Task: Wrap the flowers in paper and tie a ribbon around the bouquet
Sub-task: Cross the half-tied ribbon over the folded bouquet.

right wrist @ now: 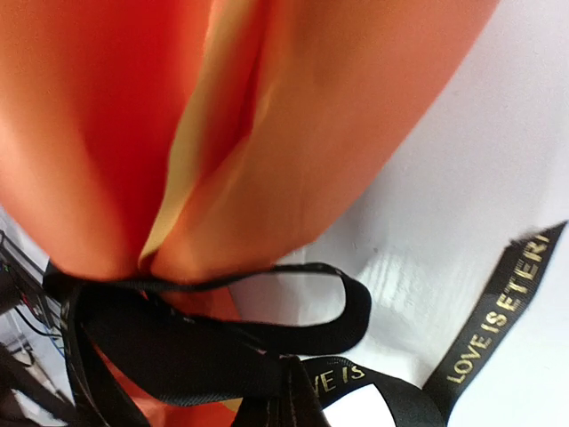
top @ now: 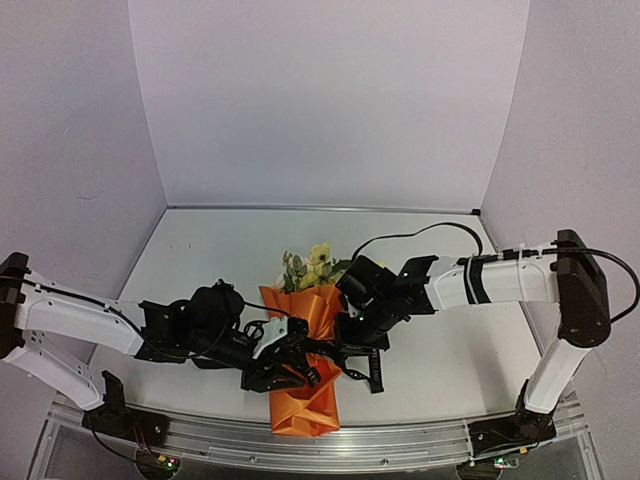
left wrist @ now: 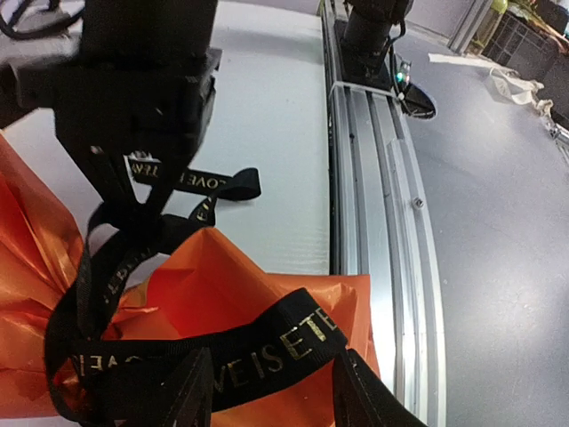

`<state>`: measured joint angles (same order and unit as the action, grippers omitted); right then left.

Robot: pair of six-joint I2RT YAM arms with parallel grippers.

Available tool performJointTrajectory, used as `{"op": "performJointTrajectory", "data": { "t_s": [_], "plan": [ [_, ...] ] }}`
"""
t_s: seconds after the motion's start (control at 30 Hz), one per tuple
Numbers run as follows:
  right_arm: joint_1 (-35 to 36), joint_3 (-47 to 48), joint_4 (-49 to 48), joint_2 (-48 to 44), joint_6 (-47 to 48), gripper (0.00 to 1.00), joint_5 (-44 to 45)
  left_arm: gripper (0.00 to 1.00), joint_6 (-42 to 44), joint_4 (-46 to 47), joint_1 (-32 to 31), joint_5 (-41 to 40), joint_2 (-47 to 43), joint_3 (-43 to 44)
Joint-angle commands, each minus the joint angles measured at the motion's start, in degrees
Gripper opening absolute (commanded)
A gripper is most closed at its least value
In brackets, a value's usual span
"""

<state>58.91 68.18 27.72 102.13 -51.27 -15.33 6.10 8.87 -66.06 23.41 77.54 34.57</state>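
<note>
Left fingers: found parted, ribbon lying across the gap, apparently not pinched. Noted right gripper clamped on ribbon strands at 3 o'clock of the bouquet. Saw bouquet lying at table centre, flowers out at its 12 o'clock end, paper already wrapped into a cone. Saw ribbon circling the waist at 6 o'clock of the blossoms, loops formed. Judged wrapping done, tie nearly made; left to do: cinch knot, let go.

The black ribbon bears gold lettering, readable as "LOVE IS ETER" before it cuts off.
</note>
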Motion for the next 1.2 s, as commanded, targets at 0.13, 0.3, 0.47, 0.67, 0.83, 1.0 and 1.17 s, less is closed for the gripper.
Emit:
{"op": "performJointTrajectory", "data": {
  "t_s": [0.13, 0.3, 0.47, 0.67, 0.83, 1.0, 1.17],
  "plan": [
    [2.28, 3.94, 8.07, -3.59, 6.77, 0.00, 3.49, 0.50, -3.68, 5.23, 1.79, -3.94, -9.61, 1.27],
    [2.97, 3.78, 9.08, -4.13, 7.61, 0.00, 4.98, 0.45, -4.44, 5.50, 6.59, -2.42, -9.90, 1.77],
    [3.75, 3.63, 9.71, -4.60, 8.34, 0.00, 5.00, 0.36, -3.15, 3.89, 10.02, -6.26, -6.75, 4.06],
    [5.12, 3.72, 10.25, -4.57, 9.06, 0.00, 5.62, 0.28, 1.94, -8.39, 11.74, -2.81, 4.54, 14.28],
    [5.52, 3.70, 10.24, -4.48, 9.46, 0.00, 6.47, 0.27, 3.18, -12.38, 11.75, -2.88, 7.65, 16.12],
    [5.60, 3.89, 10.24, -4.33, 9.73, 0.00, 6.66, 0.27, 3.90, -13.81, 11.75, -2.84, 8.19, 15.83],
    [5.62, 3.88, 10.13, -4.52, 9.84, 0.00, 7.30, 0.27, 4.58, -14.68, 11.75, -2.19, 10.05, 16.53]
  ]
}}
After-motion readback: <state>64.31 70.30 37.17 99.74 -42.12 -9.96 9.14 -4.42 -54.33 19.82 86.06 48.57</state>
